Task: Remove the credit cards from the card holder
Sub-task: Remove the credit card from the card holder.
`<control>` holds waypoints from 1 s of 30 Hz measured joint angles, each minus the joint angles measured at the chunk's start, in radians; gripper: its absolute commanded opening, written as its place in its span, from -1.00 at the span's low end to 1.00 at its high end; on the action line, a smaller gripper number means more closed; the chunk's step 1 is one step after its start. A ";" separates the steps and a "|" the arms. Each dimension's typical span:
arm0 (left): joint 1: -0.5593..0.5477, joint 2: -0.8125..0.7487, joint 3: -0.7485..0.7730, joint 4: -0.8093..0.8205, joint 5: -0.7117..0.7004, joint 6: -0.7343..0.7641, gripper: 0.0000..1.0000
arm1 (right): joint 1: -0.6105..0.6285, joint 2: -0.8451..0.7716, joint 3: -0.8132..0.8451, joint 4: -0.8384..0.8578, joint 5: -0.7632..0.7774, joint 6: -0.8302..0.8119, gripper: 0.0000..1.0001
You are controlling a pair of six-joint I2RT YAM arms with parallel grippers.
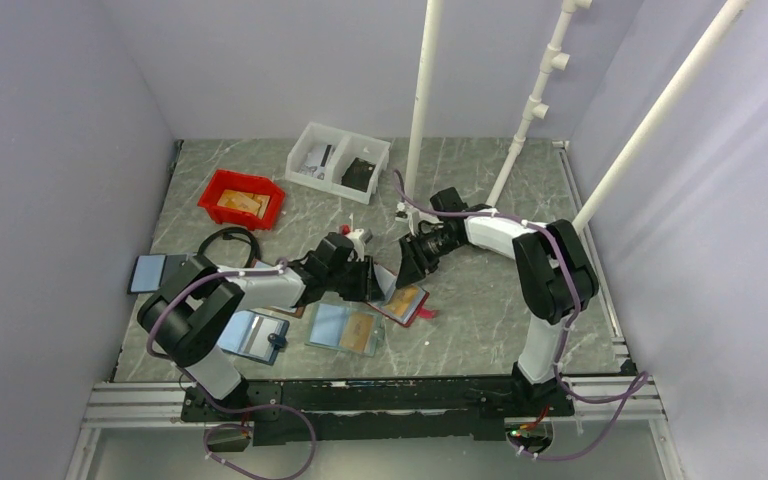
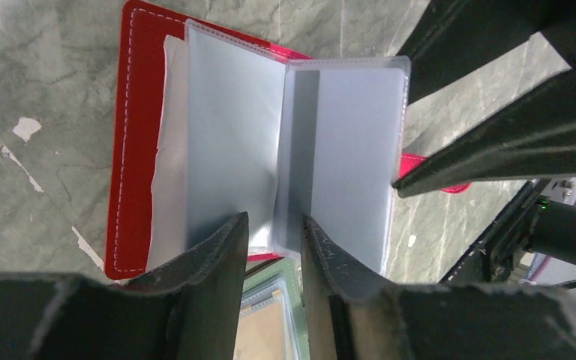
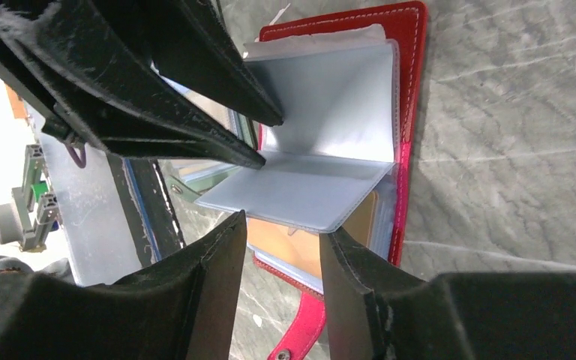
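Note:
The red card holder [image 1: 407, 304] lies open on the table's middle, its pink-red tab [image 1: 428, 313] to the right. In the left wrist view its red cover [image 2: 131, 142] carries pale blue-grey sleeves [image 2: 225, 142] fanned up. My left gripper [image 2: 274, 240] is open by a narrow gap, its tips astride the sleeves' fold. My right gripper [image 3: 281, 232] is open at the holder's tab end, under a lifted sleeve [image 3: 300, 191]. A tan-orange card [image 3: 300, 247] shows in the lowest sleeve. Both grippers [image 1: 365, 280] [image 1: 412, 262] meet over the holder.
A teal holder with an orange card [image 1: 345, 327] and another holder [image 1: 255, 335] lie near the front. A dark flat item [image 1: 150, 272] sits at the left edge. A red bin [image 1: 243, 199] and a white bin [image 1: 338, 160] stand at the back. White poles [image 1: 422, 100] rise behind.

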 measured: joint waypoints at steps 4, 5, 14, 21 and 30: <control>0.020 -0.020 -0.023 0.024 0.040 -0.015 -0.09 | 0.005 0.032 0.022 0.007 -0.008 0.011 -0.23; 0.027 -0.027 -0.031 0.034 0.053 -0.019 -0.06 | 0.008 0.040 0.026 0.006 -0.010 0.016 -0.24; 0.082 -0.039 -0.071 0.125 0.167 -0.049 0.10 | 0.021 0.064 0.050 0.007 -0.007 0.020 -0.35; 0.108 -0.039 -0.072 0.164 0.227 -0.049 0.30 | 0.038 0.103 0.089 0.008 -0.007 0.019 -0.35; 0.127 -0.039 -0.073 0.151 0.259 -0.026 0.34 | 0.045 0.139 0.155 -0.003 -0.039 0.021 -0.36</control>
